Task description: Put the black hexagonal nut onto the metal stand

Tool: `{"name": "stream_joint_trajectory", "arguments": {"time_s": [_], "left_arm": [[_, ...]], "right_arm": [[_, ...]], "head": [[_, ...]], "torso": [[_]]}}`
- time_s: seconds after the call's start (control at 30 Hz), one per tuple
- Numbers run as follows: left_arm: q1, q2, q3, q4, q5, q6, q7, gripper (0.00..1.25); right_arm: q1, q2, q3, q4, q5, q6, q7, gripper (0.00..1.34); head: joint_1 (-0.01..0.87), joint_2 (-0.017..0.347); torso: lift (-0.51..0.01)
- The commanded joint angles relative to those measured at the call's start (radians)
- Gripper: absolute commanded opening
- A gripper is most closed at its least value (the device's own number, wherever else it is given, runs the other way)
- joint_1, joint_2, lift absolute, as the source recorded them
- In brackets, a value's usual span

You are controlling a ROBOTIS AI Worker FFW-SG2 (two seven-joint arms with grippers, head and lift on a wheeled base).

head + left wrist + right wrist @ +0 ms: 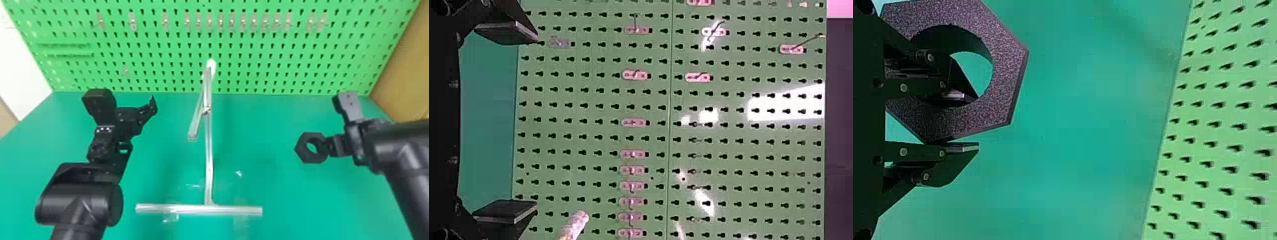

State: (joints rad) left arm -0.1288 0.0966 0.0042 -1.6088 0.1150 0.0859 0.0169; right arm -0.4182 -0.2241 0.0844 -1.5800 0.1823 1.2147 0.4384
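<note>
A green pegboard [153, 68] stretched across the top of the head view, standing behind a green table [271, 127] that spread over the middle and bottom. A tan panel [410, 60] stood at the upper right.

The black left arm [79, 204] rose from the lower left of the frame, and its gripper [129, 118] was left of centre. In the left wrist view its two flat fingers stood wide apart with nothing between them, facing the pegboard.

The black right arm [405, 178] came in from the right edge. Its gripper [330, 146], right of centre, was closed on the nut, with one finger through the hole and the other against the outer side, as the right wrist view showed.

The metal stand [209, 159] was in the middle of the head view: a long crossbar at the bottom, an upright above it, and a slanting branch, with a white tip [211, 64] at the upper end.

The black hexagonal nut [301, 150] was at the right of the frame, well apart from the stand and held off it.

Small hooks [209, 21] hung in a row along the top of the pegboard, and clear tape [241, 223] crossed the foot of the stand.
</note>
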Motion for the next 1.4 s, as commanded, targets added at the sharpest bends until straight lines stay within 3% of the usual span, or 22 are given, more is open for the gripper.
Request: {"name": "stream_joint_trajectory", "arguments": {"time_s": [0.0,0.2,0.47,0.63,0.8,0.93,1.03,1.07,1.17,1.37], "left_arm": [[0.001,0.0,0.002,0.0,0.0,0.0,0.0,1.13],[0.003,0.002,0.005,0.0,0.0,0.0,0.0,1.13],[0.003,0.002,0.005,-0.003,-0.005,0.005,0.0,1.13],[0.001,0.003,0.005,-0.01,-0.011,0.015,0.0,1.13],[0.005,0.005,0.007,-0.014,-0.015,0.025,0.0,1.13],[0.005,0.009,0.005,-0.019,-0.015,0.029,0.0,1.13],[0.001,0.012,0.002,-0.02,-0.018,0.035,0.0,1.13],[0.0,0.012,0.0,-0.02,-0.02,0.04,0.0,1.13],[-0.003,0.015,-0.007,-0.02,-0.021,0.048,0.0,1.13],[-0.006,0.021,-0.013,-0.02,-0.021,0.054,0.0,1.13]], "right_arm": [[-0.047,-0.034,0.044,-0.069,-0.006,0.086,0.026,0.2],[-0.143,-0.106,0.117,-0.098,-0.078,0.148,0.08,0.2],[-0.314,-0.204,0.242,-0.1,-0.234,0.189,0.089,0.2],[-0.427,-0.254,0.307,-0.029,-0.403,0.183,0.103,0.2],[-0.559,-0.285,0.419,0.063,-0.417,0.146,0.232,0.2],[-0.662,-0.293,0.508,0.127,-0.443,0.1,0.292,0.2],[-0.734,-0.287,0.569,0.179,-0.414,0.063,0.352,0.2],[-0.758,-0.278,0.587,0.204,-0.366,0.051,0.395,0.2],[-0.82,-0.254,0.627,0.252,-0.323,0.026,0.419,0.2],[-0.912,-0.178,0.686,0.365,-0.234,-0.038,0.511,0.2]], "head": [[0.693,0.081],[0.693,0.081],[0.693,0.081],[0.693,0.081],[0.693,0.081],[0.693,0.081],[0.693,0.081],[0.693,0.081],[0.693,0.081],[0.693,0.081]], "torso": [[-0.001],[-0.001],[-0.001],[-0.001],[-0.001],[-0.001],[-0.001],[-0.001],[-0.001],[-0.001]]}}
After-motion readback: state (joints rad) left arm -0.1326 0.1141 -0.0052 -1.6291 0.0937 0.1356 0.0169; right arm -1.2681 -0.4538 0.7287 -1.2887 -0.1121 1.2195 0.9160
